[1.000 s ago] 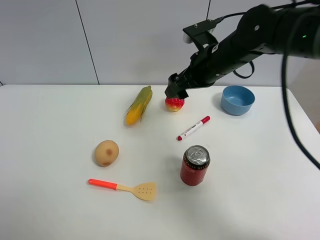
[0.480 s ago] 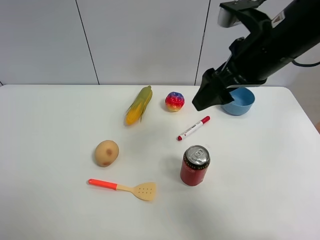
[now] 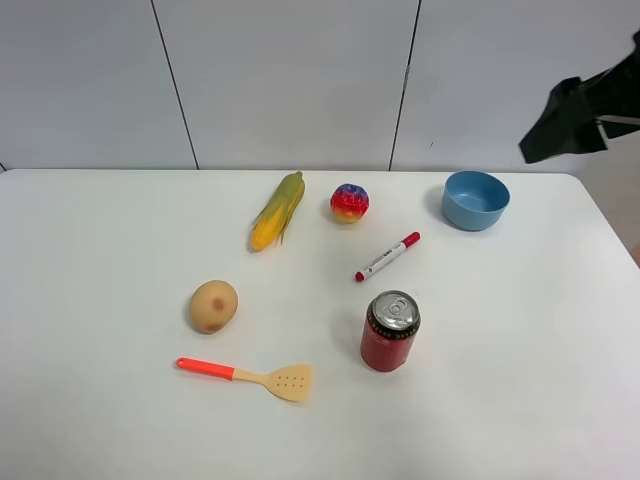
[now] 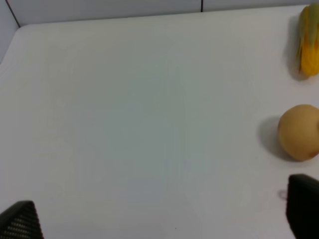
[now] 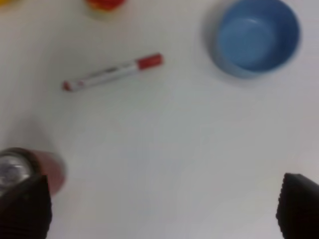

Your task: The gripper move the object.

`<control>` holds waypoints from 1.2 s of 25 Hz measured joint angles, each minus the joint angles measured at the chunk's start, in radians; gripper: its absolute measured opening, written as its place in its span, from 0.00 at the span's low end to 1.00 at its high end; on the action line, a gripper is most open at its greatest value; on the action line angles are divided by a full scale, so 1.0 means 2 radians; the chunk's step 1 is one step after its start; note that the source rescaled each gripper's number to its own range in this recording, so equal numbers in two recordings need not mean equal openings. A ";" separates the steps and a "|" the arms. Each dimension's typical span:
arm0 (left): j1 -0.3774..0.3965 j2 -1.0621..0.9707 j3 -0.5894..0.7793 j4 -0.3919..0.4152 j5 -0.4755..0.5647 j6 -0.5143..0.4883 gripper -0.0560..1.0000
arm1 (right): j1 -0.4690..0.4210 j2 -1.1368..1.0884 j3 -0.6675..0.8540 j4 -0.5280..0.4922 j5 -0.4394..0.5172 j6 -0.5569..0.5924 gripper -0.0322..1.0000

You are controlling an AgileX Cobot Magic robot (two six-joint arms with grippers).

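The rainbow ball rests on the white table, between the corn and the blue bowl. Only its red-yellow edge shows in the right wrist view. My right gripper is high at the far right, well away from the ball, past the bowl. In the right wrist view its fingertips stand wide apart with nothing between them, so the gripper is open and empty. My left gripper is open and empty over bare table; it is out of the exterior view.
A corn cob lies left of the ball. A red-capped marker, a red can, a tan potato, a spatula and a blue bowl sit on the table.
My right gripper has lifted off the ball and swung up and to the far right. The ball stays where it was beside the corn.
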 joint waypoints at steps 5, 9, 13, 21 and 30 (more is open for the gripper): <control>0.000 0.000 0.000 0.000 0.000 0.000 1.00 | -0.081 -0.017 0.000 -0.026 0.036 0.001 0.79; 0.000 0.000 0.000 0.000 0.000 0.000 1.00 | -0.118 -0.045 0.000 -0.041 0.038 0.017 0.79; 0.000 0.000 0.000 0.000 0.000 0.000 1.00 | -0.133 -0.099 0.000 -0.045 0.039 0.041 0.79; 0.000 0.000 0.000 0.000 0.000 0.000 1.00 | -0.133 -0.224 0.000 -0.046 0.039 0.091 0.79; 0.000 0.000 0.000 0.000 0.000 0.000 1.00 | -0.133 -0.358 0.116 -0.047 0.040 0.101 0.79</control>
